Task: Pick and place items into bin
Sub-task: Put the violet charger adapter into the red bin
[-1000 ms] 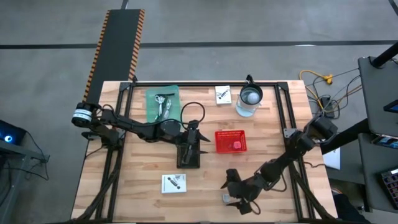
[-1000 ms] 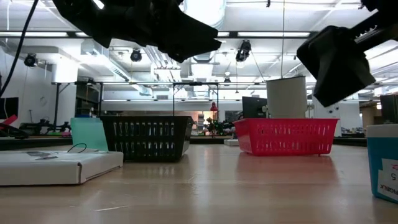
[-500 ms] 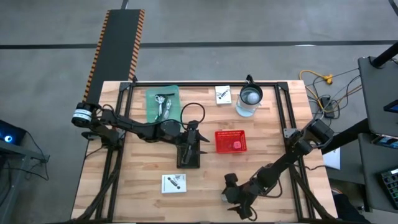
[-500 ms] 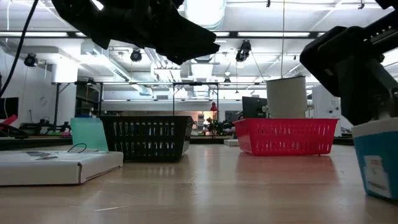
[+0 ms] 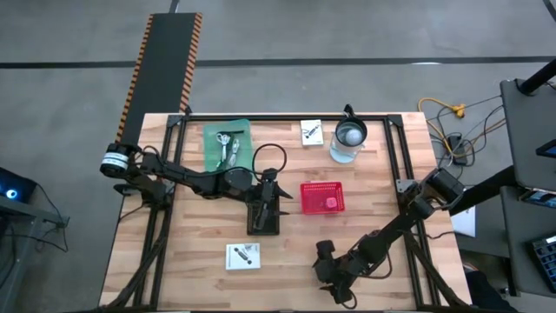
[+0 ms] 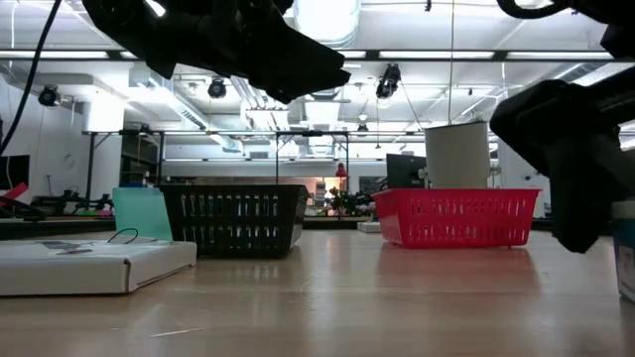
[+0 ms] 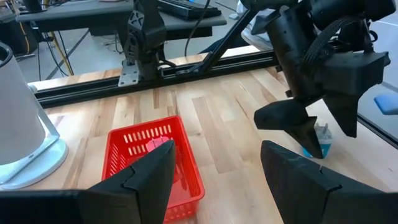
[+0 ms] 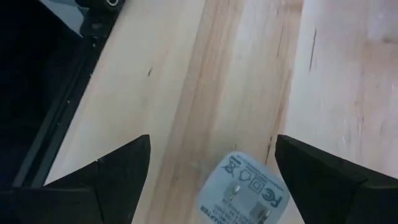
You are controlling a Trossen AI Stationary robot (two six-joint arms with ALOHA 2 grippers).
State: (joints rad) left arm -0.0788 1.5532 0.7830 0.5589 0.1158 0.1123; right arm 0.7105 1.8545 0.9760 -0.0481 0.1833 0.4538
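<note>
My right gripper (image 5: pixel 337 283) hangs open near the table's near edge, tipped steeply down. Its fingers (image 8: pixel 124 174) stand on either side of a small light-blue and white block with metal prongs (image 8: pixel 245 190), which lies flat on the wood, and they do not touch it. My left gripper (image 5: pixel 271 193) waits open above the black bin (image 5: pixel 263 217). The red bin (image 5: pixel 322 197) holds a pink blob (image 7: pixel 158 144). One white card (image 5: pixel 242 256) lies near the front and another (image 5: pixel 312 132) at the back. Silvery clips (image 5: pixel 228 144) rest on a green mat.
A whitish-grey jug with a dark handle (image 5: pixel 349 139) stands at the back right. A dark cable loop (image 5: pixel 269 156) lies behind the black bin. Black frame rails (image 5: pixel 395 165) run along the table's sides. Bare wood (image 5: pixel 200 226) lies between the bins and the front card.
My right gripper has sunk a little toward the table near its near edge and tipped further down over the small block, staying open. My left arm has kept still.
</note>
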